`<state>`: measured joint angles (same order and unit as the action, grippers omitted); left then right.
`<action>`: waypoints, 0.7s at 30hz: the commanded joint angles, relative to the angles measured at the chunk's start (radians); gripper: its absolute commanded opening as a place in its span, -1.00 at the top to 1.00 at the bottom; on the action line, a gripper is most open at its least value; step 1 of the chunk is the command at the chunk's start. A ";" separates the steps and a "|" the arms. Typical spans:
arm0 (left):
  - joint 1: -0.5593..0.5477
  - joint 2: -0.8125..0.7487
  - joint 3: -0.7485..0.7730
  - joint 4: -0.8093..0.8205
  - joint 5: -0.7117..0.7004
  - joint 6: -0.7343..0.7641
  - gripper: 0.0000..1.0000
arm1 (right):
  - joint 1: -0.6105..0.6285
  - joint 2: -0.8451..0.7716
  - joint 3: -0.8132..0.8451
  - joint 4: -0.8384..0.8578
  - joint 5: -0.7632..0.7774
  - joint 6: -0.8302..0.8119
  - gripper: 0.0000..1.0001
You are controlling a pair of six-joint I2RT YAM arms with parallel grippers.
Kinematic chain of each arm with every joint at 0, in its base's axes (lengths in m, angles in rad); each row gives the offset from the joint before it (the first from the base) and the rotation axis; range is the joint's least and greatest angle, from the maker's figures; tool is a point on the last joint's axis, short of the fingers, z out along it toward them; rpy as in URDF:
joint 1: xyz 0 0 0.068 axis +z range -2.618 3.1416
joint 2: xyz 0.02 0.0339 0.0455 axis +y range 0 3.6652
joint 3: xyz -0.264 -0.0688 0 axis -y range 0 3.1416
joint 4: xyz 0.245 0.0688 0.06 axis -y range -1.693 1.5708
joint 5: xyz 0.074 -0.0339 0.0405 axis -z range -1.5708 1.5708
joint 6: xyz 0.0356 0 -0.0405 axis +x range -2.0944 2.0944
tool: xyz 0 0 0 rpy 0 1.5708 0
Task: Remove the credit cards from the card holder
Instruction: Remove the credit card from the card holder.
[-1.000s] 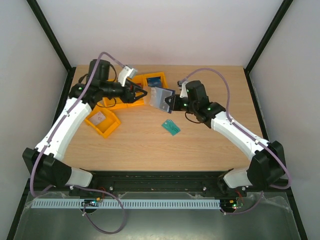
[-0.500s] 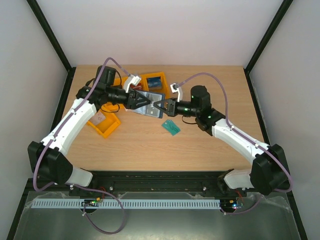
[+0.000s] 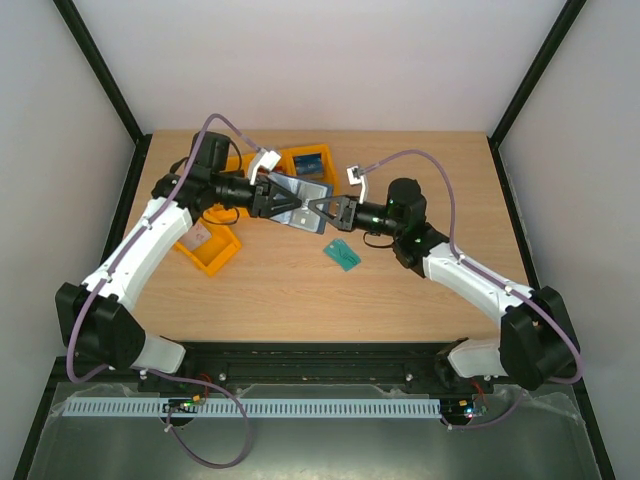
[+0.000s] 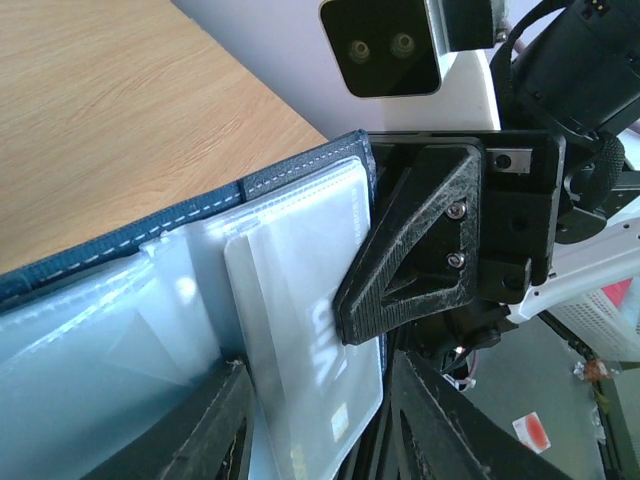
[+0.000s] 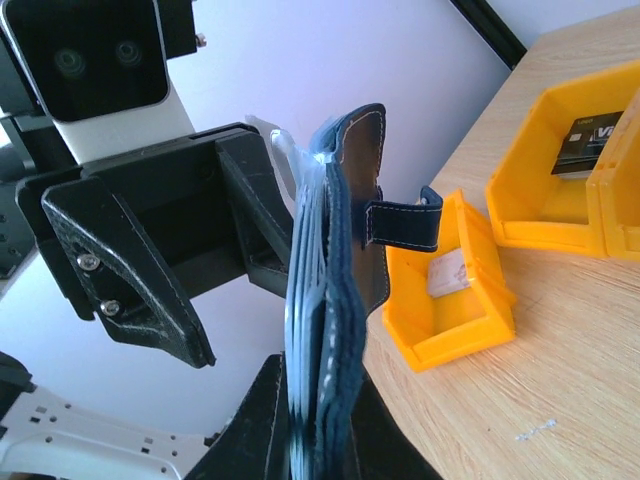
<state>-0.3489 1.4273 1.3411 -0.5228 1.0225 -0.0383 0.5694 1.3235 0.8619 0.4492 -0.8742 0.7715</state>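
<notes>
**Tug-of-war in miniature:** Above the far middle of the desk [image 3: 300, 300], two robot arms meet nose to nose over one small wallet. The right end effector [image 3: 312, 209] is clamped shut on one edge of the navy card holder [image 3: 303, 190]. It holds the holder clear of the wood and roughly flat, with the clasp tab [image 5: 403, 222] poking out toward the orange bins [image 5: 455, 335]. One bin holds a dark card [image 5: 585, 140].

From the other side, the left end effector [image 4: 320, 372] has its jaws partly apart on either side of a pale card [image 4: 300, 320] lodged among the clear sleeves [image 4: 110, 350]. From where I stand I cannot tell whether they are pinching it or only flanking it.

Plenty could go wrong here. The holder is held by a single edge, so a hard pull on the card could twist it or drag it out of the right arm's grip, dropping everything onto the desk. If the left jaws catch the sleeve plastic along with the card, the card will not slide and the whole booklet will follow the pull instead. A thin, slick card can also slip out of a shallow pinch partway and fall short of the bins, perhaps beside the teal card [image 3: 342, 253] lying loose on the wood. And the two end effectors are so close together that a small misjudged move could knock one into the other.
</notes>
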 commanded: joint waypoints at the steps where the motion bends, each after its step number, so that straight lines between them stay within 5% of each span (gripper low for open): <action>1: -0.053 0.020 0.031 -0.016 0.148 -0.004 0.24 | 0.014 0.021 0.012 0.230 0.043 0.068 0.97; 6: -0.078 0.030 0.041 -0.031 0.152 0.020 0.42 | 0.015 0.049 0.023 0.255 0.037 0.078 0.97; 11: -0.055 0.019 0.103 -0.134 0.155 0.125 0.34 | 0.014 0.024 0.029 0.221 0.014 0.032 0.97; 14: 0.034 -0.010 0.122 -0.173 0.116 0.169 0.12 | 0.012 -0.008 0.074 0.071 -0.001 -0.090 0.97; 18: 0.081 -0.033 0.122 -0.195 -0.201 0.225 -0.42 | 0.012 -0.046 0.108 -0.072 -0.081 -0.210 0.97; 21: 0.094 -0.037 0.125 -0.244 -0.260 0.290 -0.73 | 0.012 -0.074 0.128 -0.151 -0.101 -0.283 0.97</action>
<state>-0.2783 1.4086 1.4414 -0.6788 0.9154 0.1452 0.5716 1.3209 0.9276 0.3893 -0.8921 0.6357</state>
